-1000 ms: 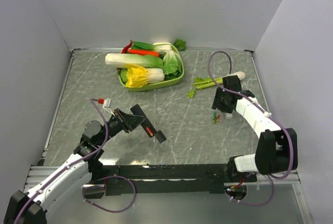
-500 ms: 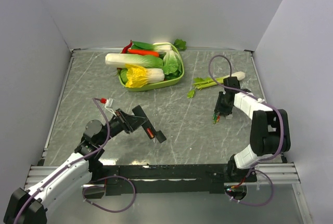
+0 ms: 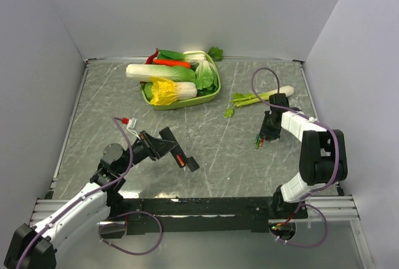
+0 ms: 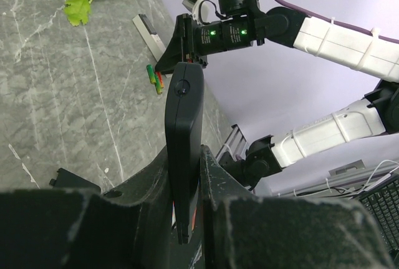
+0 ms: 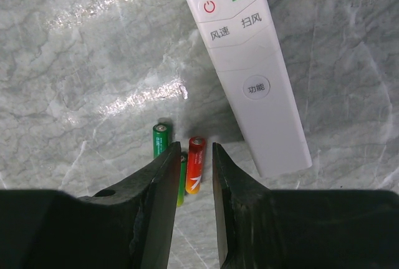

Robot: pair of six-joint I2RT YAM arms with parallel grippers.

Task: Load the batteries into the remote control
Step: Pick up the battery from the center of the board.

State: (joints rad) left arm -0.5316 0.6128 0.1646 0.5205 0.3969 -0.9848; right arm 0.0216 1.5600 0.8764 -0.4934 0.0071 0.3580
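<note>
- Left claw [image 3: 166, 146]: closed tight on the remote [image 3: 182, 159], gripping it around its middle.
- From the left wrist: remote [image 4: 184, 125] pinched edge-on between the fingers [image 4: 219, 185], one end sticking out past them and clear of the table [image 3: 212, 150].
- Held over the near-left part of the table, slanting toward the middle; a red spot shows on its upper face from above.
- Right claw [image 5: 195, 149]: lowered onto the batteries [image 3: 258, 141] at the right side of the table, jaws narrowed to a slim gap.
- Red battery [image 5: 195, 172] lying in that gap, its far end poking out past the tips. Cannot tell whether the pads actually press it.
- Green battery [image 5: 161, 141] just outside one finger, parallel to the red one. A sliver of another green one [image 5: 181, 181] is squeezed between that finger and the red.
- All three flat on the table, just beside the white remote [image 5: 249, 82], which lies face up with its buttons showing.
- Celery [image 3: 249, 98] a little beyond the right claw.
- Green basket [image 3: 212, 97] of vegetables at the far middle of the table, well apart from both claws.
</note>
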